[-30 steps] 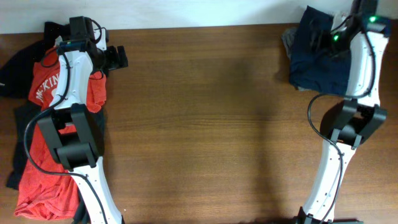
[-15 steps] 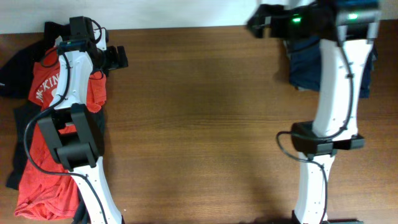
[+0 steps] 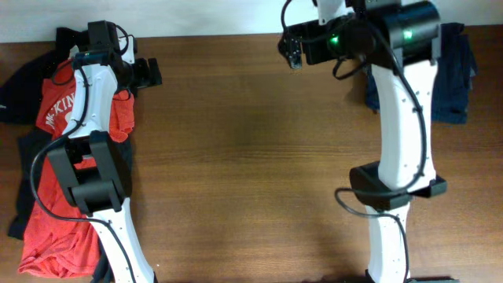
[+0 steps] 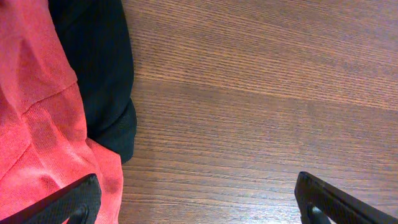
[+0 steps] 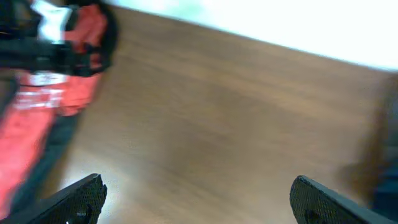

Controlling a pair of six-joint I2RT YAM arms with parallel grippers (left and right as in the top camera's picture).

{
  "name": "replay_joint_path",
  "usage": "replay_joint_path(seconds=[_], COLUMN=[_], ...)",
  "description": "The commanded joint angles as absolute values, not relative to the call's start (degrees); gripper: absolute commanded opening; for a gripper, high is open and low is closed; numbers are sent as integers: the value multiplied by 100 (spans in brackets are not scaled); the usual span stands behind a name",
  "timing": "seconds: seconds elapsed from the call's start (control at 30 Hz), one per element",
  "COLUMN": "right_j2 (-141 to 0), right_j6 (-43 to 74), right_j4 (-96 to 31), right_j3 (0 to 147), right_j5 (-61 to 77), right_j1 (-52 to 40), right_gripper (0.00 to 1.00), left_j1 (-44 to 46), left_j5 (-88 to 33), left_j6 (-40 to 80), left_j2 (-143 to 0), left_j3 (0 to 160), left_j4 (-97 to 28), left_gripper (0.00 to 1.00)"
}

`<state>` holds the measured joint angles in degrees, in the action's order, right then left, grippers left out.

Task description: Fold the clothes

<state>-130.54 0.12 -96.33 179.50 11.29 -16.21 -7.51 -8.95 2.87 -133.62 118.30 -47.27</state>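
Observation:
The clothes lie in two places. At the table's left edge a red T-shirt (image 3: 52, 216) with white lettering sprawls over black pieces (image 3: 22, 85), partly under my left arm. A dark navy-blue garment (image 3: 456, 79) lies folded at the back right corner. My left gripper (image 3: 148, 73) stands open just right of the red heap. In the left wrist view its open gripper (image 4: 196, 202) spans bare wood, with the red T-shirt (image 4: 31, 124) and a black piece (image 4: 99, 68) to the left. My right gripper (image 3: 291, 50) hangs open and empty at the back middle; its blurred view shows the open gripper (image 5: 199, 199) above wood.
The brown wooden table (image 3: 244, 165) ends at a white wall along the back. The right arm's column (image 3: 401, 134) rises from the front right and crosses before the navy garment. The left arm (image 5: 37, 53) and red T-shirt (image 5: 59, 93) show at the right wrist view's upper left.
The right arm has swung left from above the navy garment to the back middle of the table, its gripper empty. The left arm has not moved.

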Motion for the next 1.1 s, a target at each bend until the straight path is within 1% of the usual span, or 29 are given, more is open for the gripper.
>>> replay_joint_path(seconds=[0.0, 0.07, 0.17, 0.3, 0.37, 0.4, 0.53, 0.6, 0.63, 0.67, 0.7, 0.77, 0.8, 0.93, 1.07], right_j2=[-12184, -11786, -11059, -9334, -8523, -8326, -6678, -5817, -5129, -4993, -4414, -3505, -3037, -1787, -1009], right_j6=[-412, -412, -416, -443, -711, -777, -875, -854, -851, -851, -805, -587, -395, -252, -250], right_j4=[-9094, -8477, -7491, -5662, -4943, -4794, -3745, -3050, -2364, -2231, -1702, -1153, -976, -808, -808], right_j3=[17810, 17358, 16228, 13273, 11817, 11472, 8621, 7212, 6075, 5854, 4950, 3715, 3124, 1763, 1000], right_j5=[-513, -473, -410, 161, 478, 541, 980, 1350, 1498, 1509, 1500, 1503, 1498, 1474, 1334], right_j1=[-1874, -1745, -1516, -1039, -801, -742, -104, 202, 370, 397, 478, 626, 714, 895, 950], right_gripper=[99, 99, 99, 99, 99, 99, 99, 99, 99, 99, 99, 99, 99, 99, 99], left_j1=[-766, -766, -766, -766, -766, -766, -766, -766, -766, -766, -766, -766, -766, -766, -766], left_j5=[-871, -871, -873, -873, -871, -871, -873, -871, -871, -873, -871, -871, -873, -871, -871], left_j6=[301, 301, 301, 303, 301, 301, 301, 301, 301, 301, 301, 301, 301, 301, 301], left_j2=[-13415, -13415, -13415, -13415, -13415, -13415, -13415, -13415, -13415, -13415, -13415, -13415, -13415, -13415, -13415], left_j3=[11813, 11813, 11813, 11813, 11813, 11813, 11813, 11813, 11813, 11813, 11813, 11813, 11813, 11813, 11813], left_j4=[-4718, -4718, -4718, -4718, -4718, -4718, -4718, -4718, -4718, -4718, -4718, -4718, -4718, -4718, -4718], left_gripper=[99, 99, 99, 99, 99, 99, 99, 99, 99, 99, 99, 99, 99, 99, 99])
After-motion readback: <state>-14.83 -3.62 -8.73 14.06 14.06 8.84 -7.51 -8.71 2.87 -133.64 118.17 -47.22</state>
